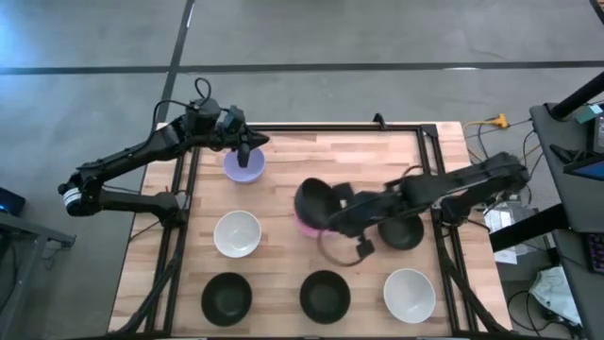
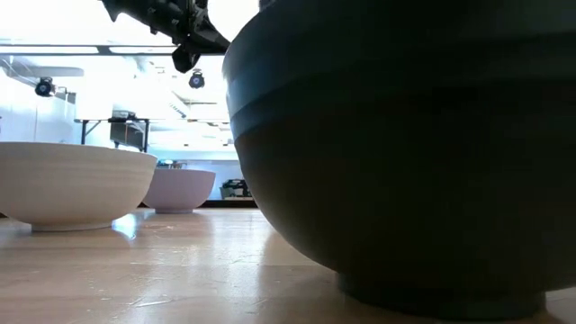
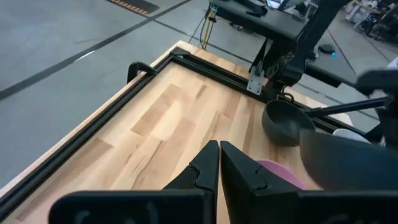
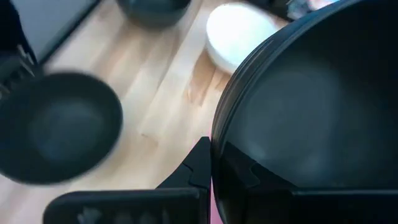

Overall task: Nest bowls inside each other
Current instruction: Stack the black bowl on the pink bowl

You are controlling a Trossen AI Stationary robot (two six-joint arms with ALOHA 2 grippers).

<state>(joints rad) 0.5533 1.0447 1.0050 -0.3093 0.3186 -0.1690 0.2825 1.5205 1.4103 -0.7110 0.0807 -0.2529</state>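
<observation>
Right gripper (image 1: 332, 206) has its fingers clamped on the rim of a black bowl (image 1: 313, 201), and that bowl is tipped on edge at the middle of the table (image 1: 311, 156), directly over the pink bowl (image 1: 306, 227), whose rim peeks out below it. From the right wrist view the held black bowl (image 4: 311, 106) fills the right part of the picture, smooth and plain, its dark hollow facing the camera, with the gripper's fingers (image 4: 198, 167) pinching the rim.

Left gripper (image 1: 247, 146) hovers over the lavender bowl (image 1: 243, 165) at the far left of the table, its fingers pressed together and gripping nothing; the left wrist view shows those fingertips (image 3: 219, 163) touching.

All other bowls stand upright, mouths to the ceiling, round, so no long axis to speak of. A white bowl (image 1: 236, 233) sits on the left, nearer than the lavender one. Along the near edge run a black bowl at near left (image 1: 226, 297), a black bowl at near centre (image 1: 324, 294) and a white bowl at near right (image 1: 409, 295). One more black bowl on the right (image 1: 404, 229) lies partly under the right arm. Down at table height, one dark bowl wall (image 2: 405, 144) blocks most of the picture.
</observation>
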